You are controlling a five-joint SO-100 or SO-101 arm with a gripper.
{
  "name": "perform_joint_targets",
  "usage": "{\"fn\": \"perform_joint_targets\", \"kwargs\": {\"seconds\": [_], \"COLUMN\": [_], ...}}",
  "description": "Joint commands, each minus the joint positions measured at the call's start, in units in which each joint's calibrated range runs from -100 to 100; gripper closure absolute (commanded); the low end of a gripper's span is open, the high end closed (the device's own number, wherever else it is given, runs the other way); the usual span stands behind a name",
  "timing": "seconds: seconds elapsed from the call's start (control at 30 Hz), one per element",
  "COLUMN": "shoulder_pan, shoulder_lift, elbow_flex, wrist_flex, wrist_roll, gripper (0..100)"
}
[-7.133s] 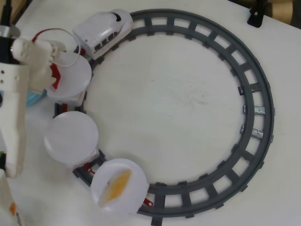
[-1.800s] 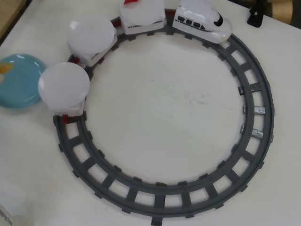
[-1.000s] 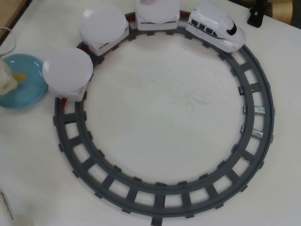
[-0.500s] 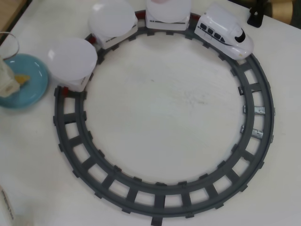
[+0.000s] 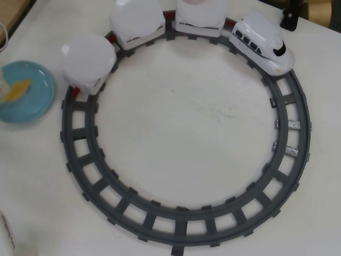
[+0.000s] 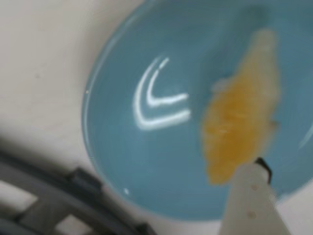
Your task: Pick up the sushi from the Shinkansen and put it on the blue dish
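**Mia:** Where is the sushi [image 5: 14, 90] now?

**Ben:** It lies on the blue dish [image 5: 33, 101], near the dish's left side in the overhead view. In the wrist view the yellow slab [image 6: 242, 122] rests flat on the blue.

**Mia:** What has just changed?

**Ben:** Half a second ago a white bit of the arm hung over the dish's left edge. Now only a sliver of that bit shows in the overhead view. And the Shinkansen [image 5: 264, 41] has rolled a little farther along the grey track [image 5: 181, 226], with its three white plates [image 5: 88, 56] behind it.

**Mia:** Is the gripper pinching the sushi?

**Ben:** The wrist view is blurry. One white fingertip [image 6: 252, 196] sits just at the sushi's near end. The other finger is not seen, so nobody can tell if the gripper is spread or pressed together.

**Mia:** So is the job done?

**Ben:** It looks done. The arm likely only needs to lift away.
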Motion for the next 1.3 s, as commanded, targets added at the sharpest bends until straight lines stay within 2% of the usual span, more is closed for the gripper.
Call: {"fn": "perform_joint_targets", "kwargs": {"seconds": [0.0,0.23,0.43,0.63,0.8,1.07,1.27], "shoulder_pan": [2.0,8.6,17.1,19.3,18.8,19.5,20.1], "shoulder_lift": [-1.5,-12.5,-26.4,-44.3,-60.6,-86.8,-104.4], "elbow_flex": [-6.5,5.8,8.9,17.1,35.5,79.3,102.4], "wrist_flex": [2.3,2.3,2.2,2.2,0.6,-18.1,-23.2], "wrist_roll": [-0.3,-0.4,-4.7,-8.5,-10.8,-13.8,-14.1], "gripper": [75,76,76,76,76,76,76]}}
